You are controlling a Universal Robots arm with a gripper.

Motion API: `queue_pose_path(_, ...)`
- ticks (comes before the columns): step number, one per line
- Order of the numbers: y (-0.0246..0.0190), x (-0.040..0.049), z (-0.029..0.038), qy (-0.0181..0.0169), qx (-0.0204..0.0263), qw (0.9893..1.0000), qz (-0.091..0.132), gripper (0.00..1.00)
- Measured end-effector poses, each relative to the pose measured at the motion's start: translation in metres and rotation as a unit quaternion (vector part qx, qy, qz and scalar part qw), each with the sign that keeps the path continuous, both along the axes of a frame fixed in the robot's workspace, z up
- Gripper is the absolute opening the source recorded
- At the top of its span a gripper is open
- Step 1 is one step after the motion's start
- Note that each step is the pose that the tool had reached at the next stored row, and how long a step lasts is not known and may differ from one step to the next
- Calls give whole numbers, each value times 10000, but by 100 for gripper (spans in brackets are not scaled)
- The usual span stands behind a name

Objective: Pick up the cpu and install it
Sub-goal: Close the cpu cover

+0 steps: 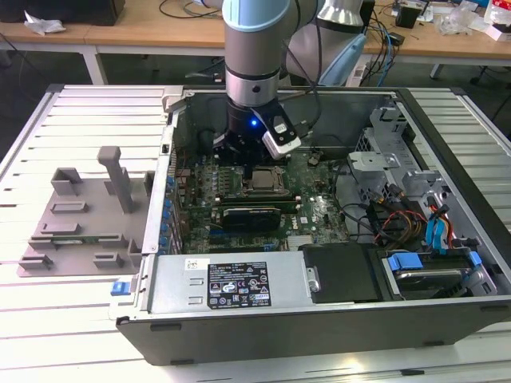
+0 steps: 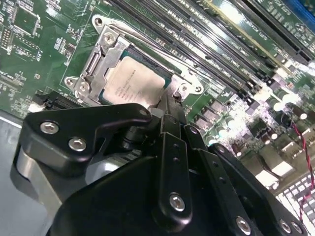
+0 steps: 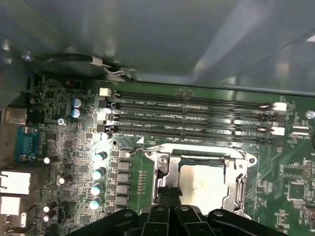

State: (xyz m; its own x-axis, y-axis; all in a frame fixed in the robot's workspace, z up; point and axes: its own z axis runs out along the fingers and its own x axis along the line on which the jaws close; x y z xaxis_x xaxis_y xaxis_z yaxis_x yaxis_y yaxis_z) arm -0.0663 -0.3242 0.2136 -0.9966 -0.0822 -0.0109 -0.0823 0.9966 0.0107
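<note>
The cpu [image 2: 132, 84] is a flat square chip with a silver-grey top, lying inside the open metal socket frame [image 2: 104, 48] on the green motherboard. In the first wrist view the cpu [image 3: 204, 186] sits level in the socket frame [image 3: 162, 162]. My gripper [image 2: 170, 105] hangs just above one edge of the chip, its black fingers [image 3: 170, 195] pressed together with nothing between them. In the exterior view the gripper [image 1: 243, 159] is low inside the computer case, right beside the cpu [image 1: 262, 179].
The open case wall [image 1: 168, 144] surrounds the motherboard. Memory slots [image 3: 197, 118] run beside the socket. A power supply [image 1: 231, 281] lies at the front and a drive cage [image 1: 399, 152] at the exterior view's right. A grey fixture tray [image 1: 80, 215] rests on the table at the exterior view's left.
</note>
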Motion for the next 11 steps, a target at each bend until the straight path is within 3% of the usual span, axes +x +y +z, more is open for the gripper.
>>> queue_pose_path(3,0,0,-95,18,-4,10000,71,11)
queue_pose_path(11,-14,0,-114,21,-4,9999,121,11)
